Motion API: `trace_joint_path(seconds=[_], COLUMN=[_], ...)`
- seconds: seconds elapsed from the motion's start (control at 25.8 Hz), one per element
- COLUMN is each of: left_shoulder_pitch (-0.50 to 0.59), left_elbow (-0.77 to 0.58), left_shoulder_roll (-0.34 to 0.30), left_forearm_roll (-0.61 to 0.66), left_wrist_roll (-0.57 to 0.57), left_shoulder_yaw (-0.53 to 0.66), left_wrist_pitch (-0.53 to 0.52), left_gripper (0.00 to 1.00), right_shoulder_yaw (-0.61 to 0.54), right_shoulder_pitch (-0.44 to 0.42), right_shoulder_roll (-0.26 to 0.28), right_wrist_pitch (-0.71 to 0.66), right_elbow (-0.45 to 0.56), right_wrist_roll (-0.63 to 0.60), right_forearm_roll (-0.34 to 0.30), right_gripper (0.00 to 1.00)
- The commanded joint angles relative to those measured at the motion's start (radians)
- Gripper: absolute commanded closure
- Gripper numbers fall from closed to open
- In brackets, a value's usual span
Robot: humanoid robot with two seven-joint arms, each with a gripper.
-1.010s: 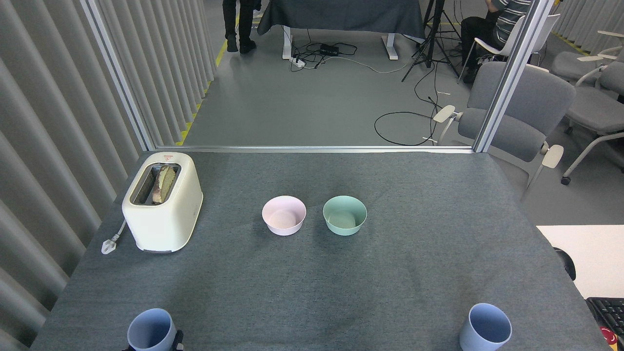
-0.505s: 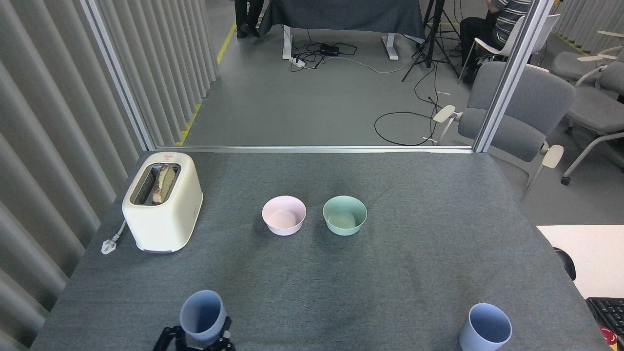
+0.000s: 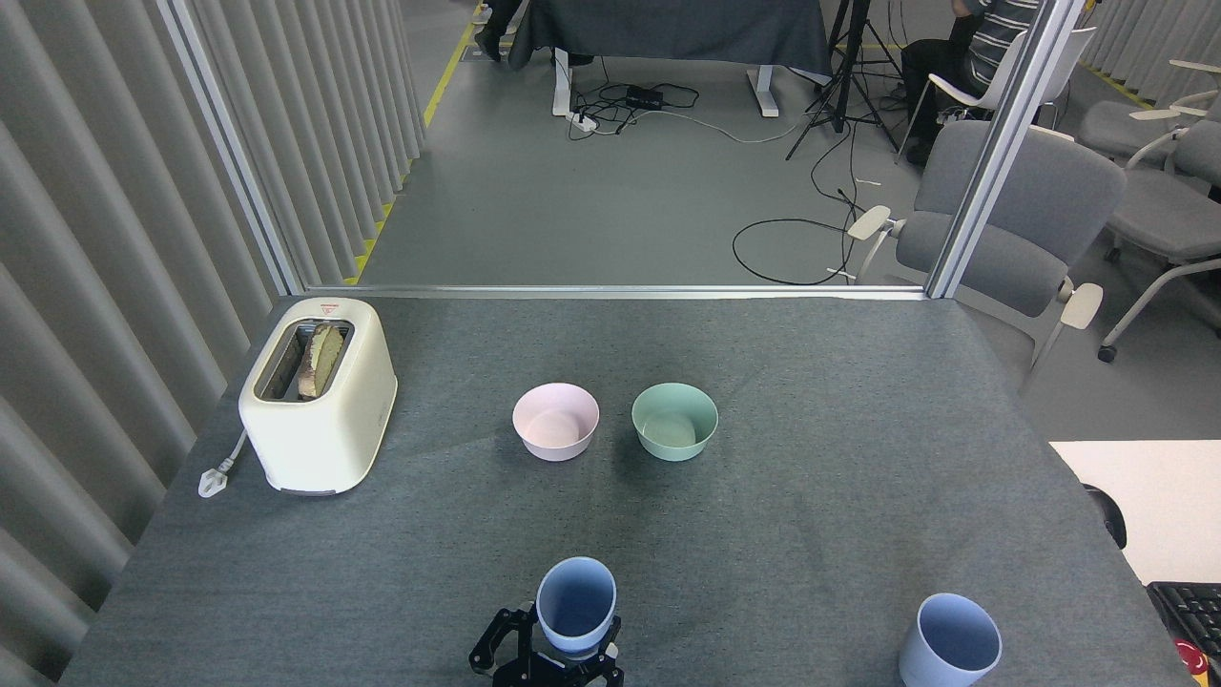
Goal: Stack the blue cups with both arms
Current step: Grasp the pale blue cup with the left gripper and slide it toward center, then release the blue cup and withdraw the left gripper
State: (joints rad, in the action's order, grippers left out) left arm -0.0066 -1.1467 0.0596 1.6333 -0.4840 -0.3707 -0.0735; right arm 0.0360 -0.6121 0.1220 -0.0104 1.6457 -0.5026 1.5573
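One blue cup (image 3: 575, 605) is upright at the bottom middle of the head view, with my left gripper (image 3: 558, 651) shut around its lower part; black linked fingers (image 3: 498, 641) show on both sides of it. Whether the cup is lifted off the grey table (image 3: 811, 496) I cannot tell. A second blue cup (image 3: 950, 639) stands upright on the table at the near right, with nothing touching it. My right gripper is out of view.
A cream toaster (image 3: 318, 394) with bread in its slot stands at the left, its plug lying beside it. A pink bowl (image 3: 555, 422) and a mint-green bowl (image 3: 674, 421) sit side by side mid-table. A keyboard (image 3: 1188, 611) lies off the table's right edge.
My left gripper has carried its blue cup from the near-left corner rightward to the bottom middle. The right cup and the bowls have not moved.
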Motion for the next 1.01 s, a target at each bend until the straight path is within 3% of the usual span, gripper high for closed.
trace_joint_path(seconds=[0.0,0.58,0.7,0.82,0.97], left_shoulder_pitch=[-0.039,-0.041,-0.036,-0.029,0.007], left_elbow=[0.055,0.099,0.099,0.088,0.019], left_shoulder_roll=[-0.006,-0.004,-0.003,-0.001,-0.004], left_forearm_roll=[-0.003,-0.009,-0.01,-0.023,-0.03], left_wrist_roll=[-0.001,0.005,0.004,0.004,0.004], left_shoulder_yaw=[0.001,-0.001,-0.001,0.004,0.004], left_wrist_pitch=[0.032,0.026,0.031,0.035,0.023], left_gripper=[0.6,0.44,0.33,0.01,0.0], right_shoulder_yaw=[0.001,0.001,-0.001,-0.001,0.001], right_shoulder_pitch=[0.002,0.003,0.005,0.005,0.006], right_shoulder_roll=[0.004,0.007,0.007,0.008,0.008], right_wrist_pitch=[0.0,0.0,-0.002,-0.003,-0.008], right_elbow=[-0.004,-0.006,-0.006,-0.006,-0.012], right_wrist_roll=[0.001,0.001,0.001,0.001,0.001], right_forearm_roll=[0.0,-0.002,-0.002,-0.002,-0.002], right_gripper=[0.0,0.0,0.0,0.0,0.0])
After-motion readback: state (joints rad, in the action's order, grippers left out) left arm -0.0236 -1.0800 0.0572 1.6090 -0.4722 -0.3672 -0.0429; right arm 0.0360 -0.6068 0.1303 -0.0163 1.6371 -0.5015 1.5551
